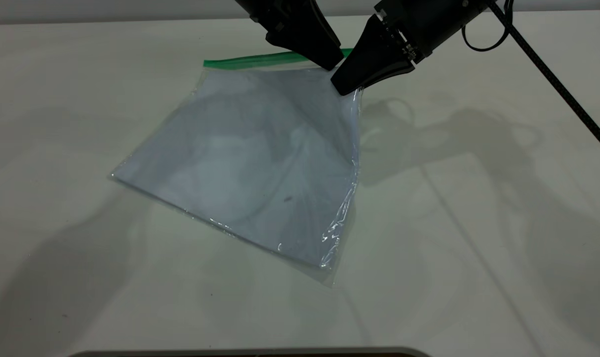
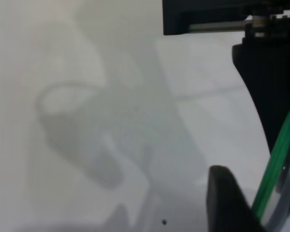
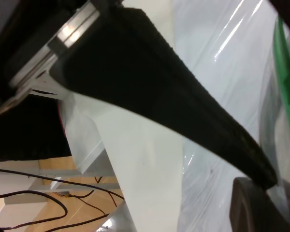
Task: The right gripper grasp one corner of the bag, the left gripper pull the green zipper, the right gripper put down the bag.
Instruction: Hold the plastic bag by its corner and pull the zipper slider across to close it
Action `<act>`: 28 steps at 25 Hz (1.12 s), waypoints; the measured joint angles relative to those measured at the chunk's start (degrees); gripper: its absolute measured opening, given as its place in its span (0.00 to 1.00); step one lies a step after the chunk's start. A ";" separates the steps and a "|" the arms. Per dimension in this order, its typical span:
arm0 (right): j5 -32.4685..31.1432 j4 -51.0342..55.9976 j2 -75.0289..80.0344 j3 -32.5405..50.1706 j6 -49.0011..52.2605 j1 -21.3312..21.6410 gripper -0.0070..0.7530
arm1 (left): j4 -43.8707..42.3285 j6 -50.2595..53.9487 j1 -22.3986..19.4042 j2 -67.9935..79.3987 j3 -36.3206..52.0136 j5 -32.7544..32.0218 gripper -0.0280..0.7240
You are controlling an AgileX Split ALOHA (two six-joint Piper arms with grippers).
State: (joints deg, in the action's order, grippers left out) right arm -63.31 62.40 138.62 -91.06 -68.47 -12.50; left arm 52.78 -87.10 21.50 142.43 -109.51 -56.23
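The bag (image 1: 260, 158), a clear pouch with white sheets inside, is tilted: its far right corner is lifted and its near edge rests on the table. The green zipper (image 1: 250, 61) runs along its far edge. My right gripper (image 1: 344, 88) is shut on the bag just below the corner where the green strip ends. The grippers hide the corner itself. My left gripper (image 1: 332, 63) is right beside it, with its jaws still open around the strip's right end. The strip passes between the left jaws in the left wrist view (image 2: 278, 159). The slider tab is hidden. The right wrist view shows the plastic (image 3: 222, 72) pinched at the jaw tips.
The white table (image 1: 478, 223) extends on all sides of the bag. A black cable (image 1: 553, 74) runs from the right arm across the far right. A dark rim (image 1: 250, 353) shows at the near edge.
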 joint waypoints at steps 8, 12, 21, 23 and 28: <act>-0.23 -0.22 0.00 0.00 -0.31 0.52 0.05 | 0.25 -0.04 0.00 0.00 0.00 1.45 0.32; -0.84 -0.22 0.00 0.00 -0.38 1.42 0.05 | 0.30 -0.11 0.00 0.00 0.00 2.25 0.32; -1.06 -0.22 0.00 0.00 -0.50 1.63 0.05 | 0.30 -0.18 0.00 0.00 0.00 2.55 0.30; -1.06 -0.22 0.00 0.00 -0.54 1.63 0.05 | 0.30 -0.18 0.00 0.00 0.00 2.55 0.26; -1.06 -0.12 0.00 0.00 -0.54 1.79 0.05 | 0.24 -0.25 0.00 0.00 0.00 2.50 0.13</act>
State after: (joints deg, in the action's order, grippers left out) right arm -64.36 62.28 138.62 -91.06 -69.02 -10.71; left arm 53.03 -87.36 21.50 142.43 -109.51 -53.73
